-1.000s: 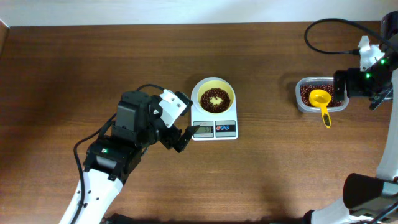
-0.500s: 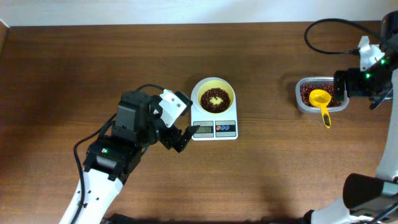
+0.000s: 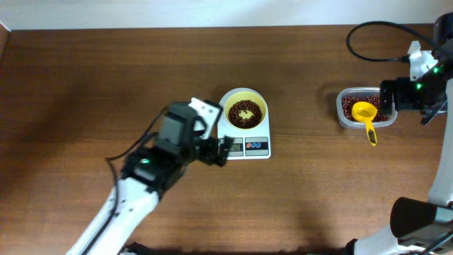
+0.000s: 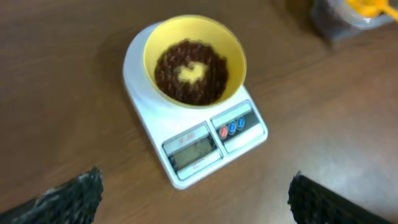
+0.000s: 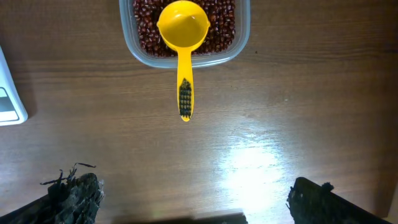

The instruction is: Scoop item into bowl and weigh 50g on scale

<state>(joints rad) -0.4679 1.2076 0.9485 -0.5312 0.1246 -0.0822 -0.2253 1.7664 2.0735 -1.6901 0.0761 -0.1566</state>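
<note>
Yellow scoop point(image 5: 182, 28) in clear container point(image 5: 244, 37)

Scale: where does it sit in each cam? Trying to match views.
Overhead: scale at centre.
Left wrist: scale at centre, display toward the bottom.
Right wrist: scale corner only, left edge.
Shared landmark: bean container with yellow scoop, in all three.

You can't read the display point(image 4: 194, 151) on the scale point(image 4: 155, 124): just ahead of the left gripper point(image 4: 196, 190) jaws it is smeared by blur, and from overhead it is too small. Ahead of the right gripper point(image 5: 196, 196) jaws, the clear container point(image 5: 241, 46) runs off the top edge. Only a corner of the scale shows, far to their left.
</note>
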